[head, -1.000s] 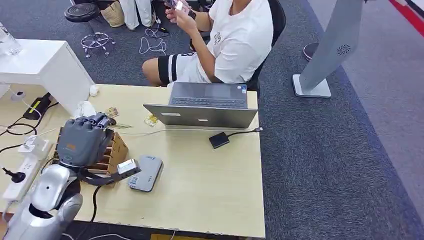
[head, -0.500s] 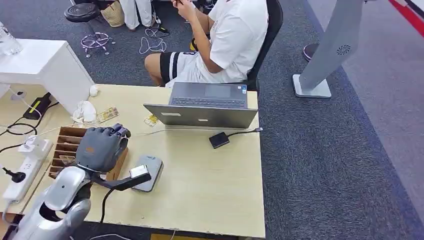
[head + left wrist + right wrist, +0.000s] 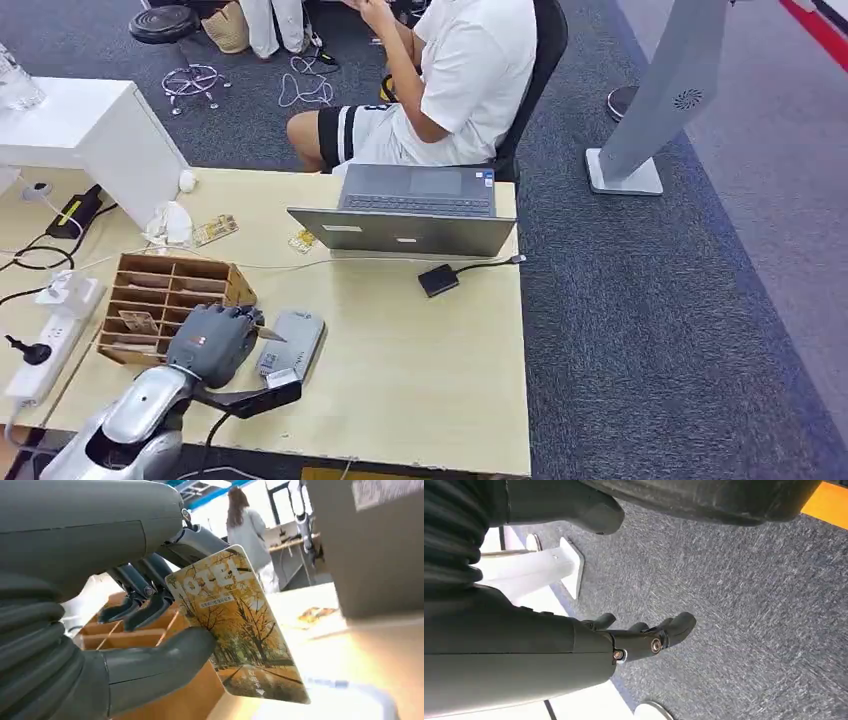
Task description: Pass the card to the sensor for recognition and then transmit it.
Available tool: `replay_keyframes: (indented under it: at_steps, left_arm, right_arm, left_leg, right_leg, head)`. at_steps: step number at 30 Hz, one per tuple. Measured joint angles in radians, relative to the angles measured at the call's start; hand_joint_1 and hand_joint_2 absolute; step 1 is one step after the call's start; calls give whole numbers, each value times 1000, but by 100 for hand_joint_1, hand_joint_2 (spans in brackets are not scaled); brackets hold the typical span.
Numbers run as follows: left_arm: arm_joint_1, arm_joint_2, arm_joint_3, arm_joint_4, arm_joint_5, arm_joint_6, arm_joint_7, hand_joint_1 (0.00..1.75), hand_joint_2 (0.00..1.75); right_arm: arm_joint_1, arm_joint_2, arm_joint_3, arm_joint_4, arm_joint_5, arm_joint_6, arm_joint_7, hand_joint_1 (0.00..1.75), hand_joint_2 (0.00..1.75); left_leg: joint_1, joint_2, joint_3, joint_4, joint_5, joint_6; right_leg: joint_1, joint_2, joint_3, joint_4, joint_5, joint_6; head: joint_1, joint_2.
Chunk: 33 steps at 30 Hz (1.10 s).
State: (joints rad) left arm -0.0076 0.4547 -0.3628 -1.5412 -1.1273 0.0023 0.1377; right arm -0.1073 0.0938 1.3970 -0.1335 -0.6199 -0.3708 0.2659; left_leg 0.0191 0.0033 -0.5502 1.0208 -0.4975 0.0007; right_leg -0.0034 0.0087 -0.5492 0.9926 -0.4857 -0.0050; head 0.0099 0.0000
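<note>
Your left hand (image 3: 212, 343) pinches the hotel card (image 3: 235, 630) between thumb and fingers, just beside the grey sensor (image 3: 293, 345); your right hand (image 3: 639, 637) hangs empty, fingers loosely apart. You're at presentation: next, lower the card flat over the sensor.

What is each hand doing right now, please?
Left hand: holding the card between thumb and fingers.
Right hand: holding nothing, fingers loosely curled and apart.
</note>
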Motion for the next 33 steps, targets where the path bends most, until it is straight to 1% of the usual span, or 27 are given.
replay_keyframes:
  at_steps: [6,13,18,28,33]
  left_arm:
    - [40,2,-2,25,-8,-5,9,175,175]
    - [41,-6,-14,42,-40,-12,26,175,175]
    - [32,-29,-31,64,-70,31,40,175,175]
    - [-5,-68,-34,80,-82,40,40,175,175]
    - [-42,-82,-34,98,-89,26,42,175,175]
  right_arm:
    - [0,0,2,0,2,1,3,0,175]
    - [-1,1,4,0,8,2,3,0,175]
    - [-2,2,10,0,10,2,6,0,175]
    - [-4,3,23,0,8,6,9,0,175]
    - [-5,3,26,0,12,8,9,0,175]
  left_leg:
    - [0,-1,0,0,0,0]
    - [0,-1,1,0,0,0]
    - [0,-1,1,0,0,0]
    - [0,-2,1,0,1,0]
    - [0,-2,1,0,1,0]
  right_leg:
    - [0,-1,0,0,0,0]
    - [0,-1,1,0,0,0]
    - [0,-1,1,0,0,0]
    - [0,-2,1,0,1,-1]
    - [0,-2,1,0,1,-1]
  head:
    - [0,0]
    - [0,0]
    - [0,0]
    - [0,0]
    - [0,0]
